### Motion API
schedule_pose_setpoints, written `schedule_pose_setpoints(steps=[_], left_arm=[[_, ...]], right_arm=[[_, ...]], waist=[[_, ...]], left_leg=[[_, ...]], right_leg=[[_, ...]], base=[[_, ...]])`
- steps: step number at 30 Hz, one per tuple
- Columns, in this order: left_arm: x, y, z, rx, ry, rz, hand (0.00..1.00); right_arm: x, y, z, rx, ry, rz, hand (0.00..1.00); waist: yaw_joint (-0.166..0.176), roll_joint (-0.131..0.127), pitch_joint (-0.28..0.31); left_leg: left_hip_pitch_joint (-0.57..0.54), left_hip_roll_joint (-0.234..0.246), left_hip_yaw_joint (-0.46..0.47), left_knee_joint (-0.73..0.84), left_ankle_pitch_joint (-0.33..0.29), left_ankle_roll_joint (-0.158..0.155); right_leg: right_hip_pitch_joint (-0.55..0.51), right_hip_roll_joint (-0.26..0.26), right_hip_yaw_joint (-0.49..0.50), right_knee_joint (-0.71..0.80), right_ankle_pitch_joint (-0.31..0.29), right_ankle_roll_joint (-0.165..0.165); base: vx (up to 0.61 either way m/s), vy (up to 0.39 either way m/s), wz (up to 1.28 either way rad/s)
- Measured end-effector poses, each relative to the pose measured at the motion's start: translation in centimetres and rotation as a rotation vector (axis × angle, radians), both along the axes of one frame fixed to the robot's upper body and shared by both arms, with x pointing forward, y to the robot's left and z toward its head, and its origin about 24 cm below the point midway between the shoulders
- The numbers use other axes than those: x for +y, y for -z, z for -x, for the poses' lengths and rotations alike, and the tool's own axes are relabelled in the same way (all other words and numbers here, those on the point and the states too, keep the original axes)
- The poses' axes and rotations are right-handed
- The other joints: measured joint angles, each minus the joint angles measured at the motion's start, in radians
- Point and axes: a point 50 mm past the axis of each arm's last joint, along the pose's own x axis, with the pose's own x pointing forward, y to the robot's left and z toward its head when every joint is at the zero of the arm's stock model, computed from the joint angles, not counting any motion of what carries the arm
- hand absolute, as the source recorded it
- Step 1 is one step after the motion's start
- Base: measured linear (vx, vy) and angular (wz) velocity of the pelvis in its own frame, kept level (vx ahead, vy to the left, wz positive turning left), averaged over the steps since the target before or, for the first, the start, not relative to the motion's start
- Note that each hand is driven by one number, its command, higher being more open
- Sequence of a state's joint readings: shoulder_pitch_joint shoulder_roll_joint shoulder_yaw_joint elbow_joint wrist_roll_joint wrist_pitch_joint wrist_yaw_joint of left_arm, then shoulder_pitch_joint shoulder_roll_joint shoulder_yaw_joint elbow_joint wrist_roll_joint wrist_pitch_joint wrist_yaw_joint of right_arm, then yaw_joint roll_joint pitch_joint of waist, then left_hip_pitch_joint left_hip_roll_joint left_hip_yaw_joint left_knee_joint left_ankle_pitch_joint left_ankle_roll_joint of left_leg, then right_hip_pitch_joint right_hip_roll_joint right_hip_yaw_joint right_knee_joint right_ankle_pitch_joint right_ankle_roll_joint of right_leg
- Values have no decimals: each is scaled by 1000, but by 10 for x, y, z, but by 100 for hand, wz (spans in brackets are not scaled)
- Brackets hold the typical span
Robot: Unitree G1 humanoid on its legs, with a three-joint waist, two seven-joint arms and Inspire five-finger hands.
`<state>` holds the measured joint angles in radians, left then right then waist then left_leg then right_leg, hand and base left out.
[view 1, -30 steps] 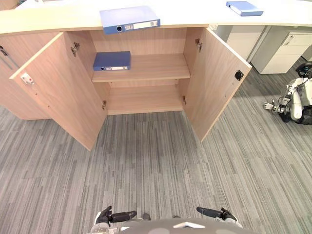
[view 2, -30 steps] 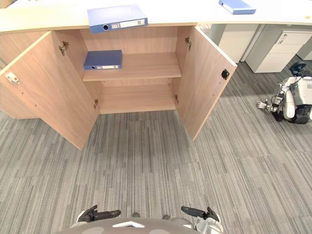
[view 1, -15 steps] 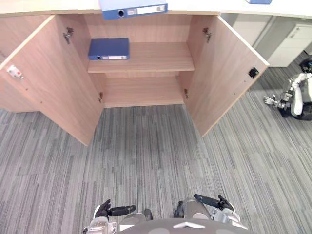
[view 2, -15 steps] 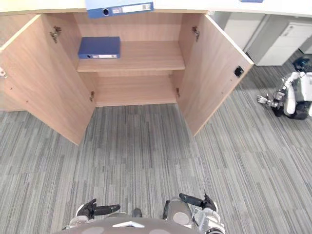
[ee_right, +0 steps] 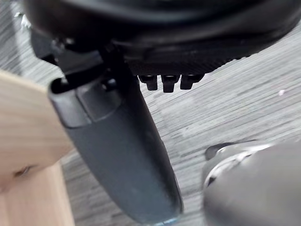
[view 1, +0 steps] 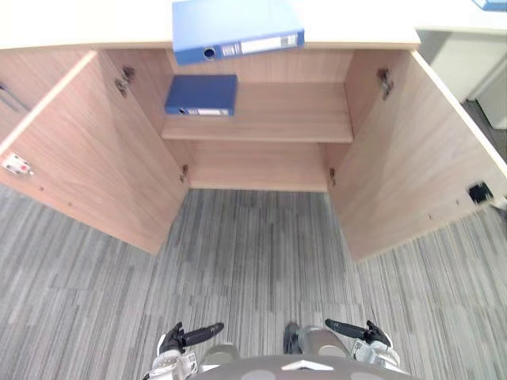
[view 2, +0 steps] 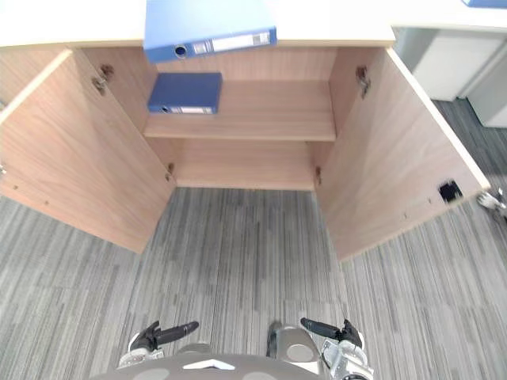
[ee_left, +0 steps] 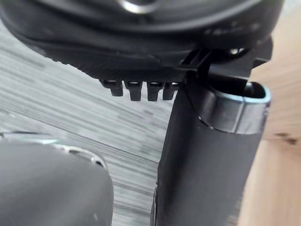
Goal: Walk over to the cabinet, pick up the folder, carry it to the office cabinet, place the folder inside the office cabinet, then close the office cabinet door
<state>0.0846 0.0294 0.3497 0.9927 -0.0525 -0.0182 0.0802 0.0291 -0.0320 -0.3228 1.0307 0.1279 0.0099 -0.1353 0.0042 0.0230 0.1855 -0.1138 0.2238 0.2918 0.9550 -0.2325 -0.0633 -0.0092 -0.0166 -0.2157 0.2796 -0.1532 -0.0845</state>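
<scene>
- Cam view has shifted since 0.5 s ago: cabinet (view 1: 285, 111) now sits more centred and slightly nearer. Things themselves unmoved, so the robot is closing in.
- Light-blue folder (view 1: 236, 28) lies flat on cabinet top (view 1: 79, 24), spine overhanging front edge.
- Darker folder (view 1: 201, 94) on upper shelf, left end.
- Left door (view 1: 95, 158) and right door (view 1: 420, 158) both swung wide.
- Left hand (view 1: 188, 336) and right hand (view 1: 355, 332) low, fingers loose, empty.
- Judgement: approach phase, folder prob. out of reach, pick-up not begun.

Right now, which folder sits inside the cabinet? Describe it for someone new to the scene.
Find the wooden cabinet with both doors open. On its upper shelf, at the left end, a dark blue folder lies flat. The lighter blue folder above it rests on the cabinet's top instead.
</scene>
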Motion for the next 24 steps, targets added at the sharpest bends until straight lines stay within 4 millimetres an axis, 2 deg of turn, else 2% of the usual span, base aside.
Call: schedule_pose_setpoints(steps=[2,3,4,6,7,8,9,10,11,12,13,15,16,17,18,19,20,22,23,24], left_arm=[[-1,-3,-11,-35,3,-1,100],[-4,-5,-21,-61,13,7,100],[-7,-6,-24,-72,14,12,100],[-12,-9,-33,-99,30,20,100],[-16,-9,-35,-101,56,22,100],[-17,-8,-33,-97,63,24,100],[-13,-9,-35,-97,70,10,100],[-11,-10,-37,-100,67,2,100],[-10,-9,-36,-96,67,-1,100],[-6,-7,-31,-72,68,-3,100],[-6,-6,-28,-59,67,-1,100],[-8,-3,-24,-32,76,3,100],[-11,-3,-24,-24,105,6,100],[-12,-2,-24,-20,116,8,100],[-12,-2,-24,-18,117,8,100],[-12,-2,-23,-16,116,8,100],[-13,-1,-21,-9,115,10,100],[-14,-1,-21,-8,120,13,100],[-16,0,-21,-5,132,15,100],[-14,-1,-21,-5,135,12,100]], right_arm=[[10,-2,-10,-31,-12,-23,100],[17,-2,-11,-43,9,-50,100],[19,-2,-13,-48,9,-56,100],[24,-1,-13,-49,29,-71,100],[23,-1,-11,-45,40,-68,100],[18,-1,-9,-33,39,-57,100],[21,0,-8,-28,41,-66,100],[26,1,-7,-23,43,-80,100],[28,2,-6,-19,52,-87,100],[30,3,-3,-10,79,-106,100],[31,3,-2,-10,80,-107,100],[29,2,-6,-24,71,-102,100],[27,0,-10,-47,68,-95,100],[27,-2,-13,-64,65,-90,100],[27,-4,-17,-85,51,-83,100],[28,-5,-19,-95,42,-80,100],[29,-6,-21,-102,27,-77,100],[29,-7,-23,-117,25,-76,100],[28,-6,-22,-114,25,-75,100],[28,-5,-19,-97,26,-78,100]], waist=[[12,-6,3],[27,-9,4],[33,-12,5],[42,-25,10],[42,-22,7],[42,-17,-5],[34,-35,-10],[23,-53,-17],[26,-63,-25],[39,-76,-32],[42,-77,-33],[39,-71,-34],[37,-56,-31],[34,-57,-31],[27,-56,-32],[26,-56,-31],[22,-56,-31],[13,-54,-33],[8,-55,-34],[1,-75,-44]], left_leg=[[-81,33,42,26,-44,21],[-134,46,79,-30,-70,31],[-150,46,92,-70,-77,28],[-187,26,121,-249,-75,26],[-197,2,111,-432,0,21],[-195,-17,106,-506,133,73],[-189,-44,116,-513,125,69],[-189,-66,129,-509,95,85],[-183,-74,140,-495,73,92],[-136,-87,177,-495,35,103],[-109,-94,189,-504,26,109],[-30,-113,199,-559,15,114],[14,-114,199,-592,1,108],[47,-118,199,-614,-4,106],[106,-122,199,-656,-9,97],[134,-122,199,-673,-8,96],[171,-122,197,-698,-5,91],[218,-118,187,-729,0,82],[235,-119,170,-743,5,55],[242,-145,149,-764,10,24]], right_leg=[[67,3,32,-54,-4,-4],[109,-5,52,-84,-11,8],[125,-13,58,-92,-16,15],[161,-56,78,-102,-42,51],[175,-80,86,-104,-66,84],[191,-97,95,-117,-95,128],[199,-126,91,-127,-99,136],[189,-152,92,-126,-76,150],[187,-167,101,-118,-58,157],[179,-197,123,-60,-42,180],[168,-206,134,-16,-34,180],[78,-231,147,219,24,204],[-8,-231,164,414,14,206],[-70,-230,165,530,-20,195],[-152,-218,140,639,-65,170],[-177,-208,127,651,-87,152],[-206,-188,107,635,-115,126],[-258,-147,72,519,-143,112],[-276,-117,65,359,-124,114],[-274,-104,70,213,-28,80]], base=[[396,24,-33],[336,67,-39],[404,125,-55],[321,158,-47],[470,303,-59],[396,266,-46],[489,363,-19],[333,260,0],[593,454,-30],[426,325,-46],[494,377,-54],[330,264,-31],[258,197,-10],[370,176,-4],[303,68,3],[364,9,4],[305,-78,12],[309,-133,27],[323,-180,50],[402,-211,55]])
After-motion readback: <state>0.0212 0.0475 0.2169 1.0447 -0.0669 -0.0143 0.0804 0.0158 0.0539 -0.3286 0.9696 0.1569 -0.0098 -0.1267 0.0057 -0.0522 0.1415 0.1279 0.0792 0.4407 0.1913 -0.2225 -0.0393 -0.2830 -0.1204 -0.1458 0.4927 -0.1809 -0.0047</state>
